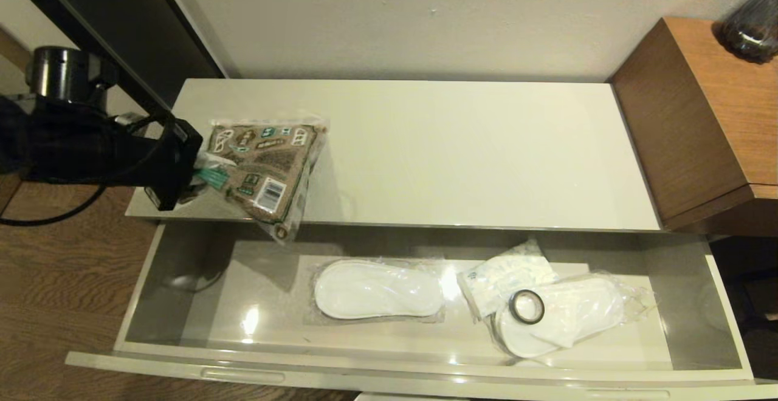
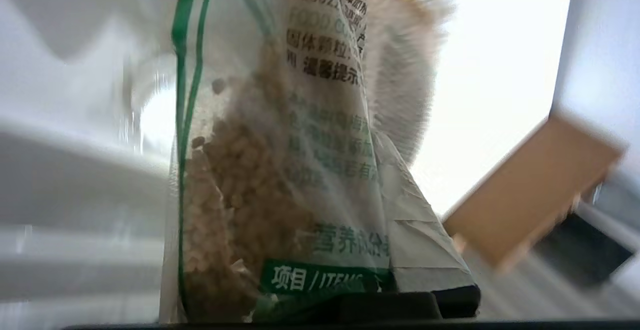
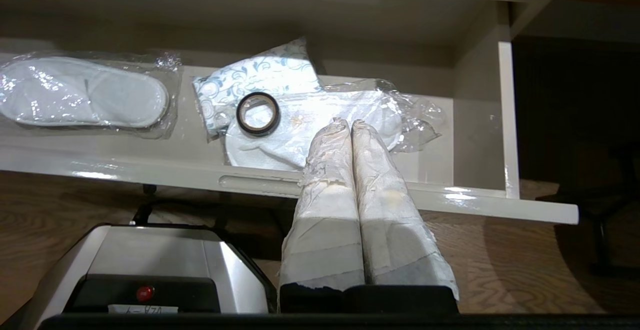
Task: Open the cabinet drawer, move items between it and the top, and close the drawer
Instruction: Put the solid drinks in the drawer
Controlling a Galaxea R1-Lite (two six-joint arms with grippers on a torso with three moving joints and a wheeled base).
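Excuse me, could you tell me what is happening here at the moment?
The left gripper holds the brown-and-green packet over the left end of the cabinet top. The drawer is open, with two slipper packs, a tape roll and a white sachet inside. The right gripper waits shut before it.

one packet (image 1: pixel 262 173), two slipper pairs (image 1: pixel 377 288) (image 1: pixel 562 319), one tape roll (image 1: pixel 526 306), one sachet (image 1: pixel 504 276).

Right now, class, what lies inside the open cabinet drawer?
Inside the cabinet drawer: two wrapped slipper pairs, a black tape roll on the right pair, and a white sachet partly beneath it. The drawer's rear is hidden under the top.
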